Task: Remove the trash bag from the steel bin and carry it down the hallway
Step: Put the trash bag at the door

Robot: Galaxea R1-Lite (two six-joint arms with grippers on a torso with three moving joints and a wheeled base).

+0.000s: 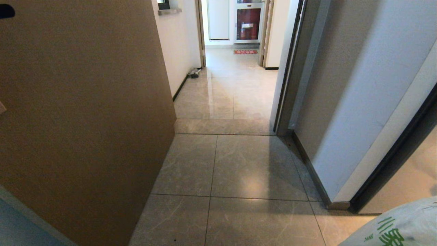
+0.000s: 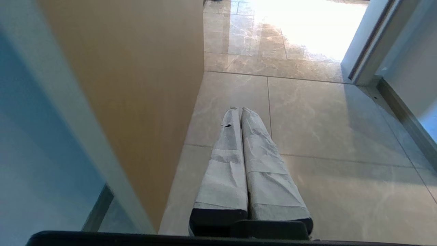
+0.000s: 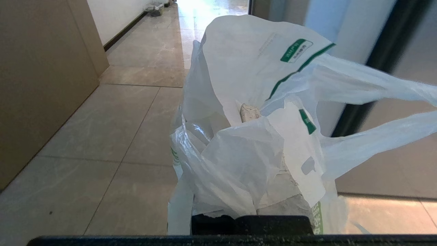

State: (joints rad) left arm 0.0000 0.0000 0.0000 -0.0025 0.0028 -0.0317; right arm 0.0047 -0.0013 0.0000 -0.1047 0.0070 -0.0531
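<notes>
The trash bag [image 3: 259, 102], thin crinkly white plastic with green print, hangs bunched over my right gripper [image 3: 254, 114], which is shut on it. The plastic covers most of the fingers, and only one taped fingertip [image 3: 248, 112] pokes out. One loop handle [image 3: 375, 140] trails off to the side. In the head view a corner of the trash bag [image 1: 399, 225] shows at the bottom right. My left gripper [image 2: 240, 110] is shut and holds nothing, hanging above the floor tiles beside a brown panel. The hallway [image 1: 232, 89] of glossy beige tiles runs straight ahead. The steel bin is out of view.
A tall brown panel [image 1: 85, 119] closes off the left side. A white wall with a dark door frame [image 1: 283, 85] stands on the right. A small object [image 1: 194, 72] lies by the left baseboard. A red fire cabinet [image 1: 248, 24] and a red mat [image 1: 245, 52] mark the far end.
</notes>
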